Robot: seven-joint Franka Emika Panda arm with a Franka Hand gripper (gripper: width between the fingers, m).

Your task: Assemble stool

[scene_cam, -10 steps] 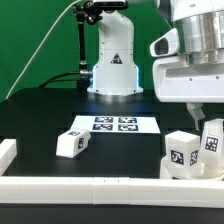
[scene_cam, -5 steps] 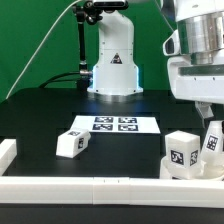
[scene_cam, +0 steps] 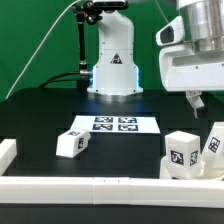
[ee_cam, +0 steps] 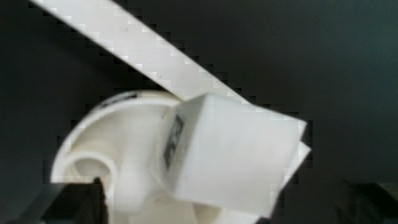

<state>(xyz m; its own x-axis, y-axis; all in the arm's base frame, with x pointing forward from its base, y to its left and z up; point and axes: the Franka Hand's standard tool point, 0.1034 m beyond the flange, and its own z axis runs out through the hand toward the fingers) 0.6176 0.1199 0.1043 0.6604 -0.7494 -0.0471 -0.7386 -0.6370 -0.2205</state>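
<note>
Stool seat point(scene_cam: 170, 168) at lower right is carrying two legs point(scene_cam: 183, 150), the fingers point(scene_cam: 197, 100) are hovering above them spread and empty, so gripping the tilted right-hand leg is looking next.

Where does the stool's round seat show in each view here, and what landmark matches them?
Exterior view: seat at the bottom of the exterior view's right, just behind the rail, a leg standing on it.
Wrist view: seat is the curved white rim showing from under a big block leg.
Shared landmark: the long white rail running close by the seat.
</note>
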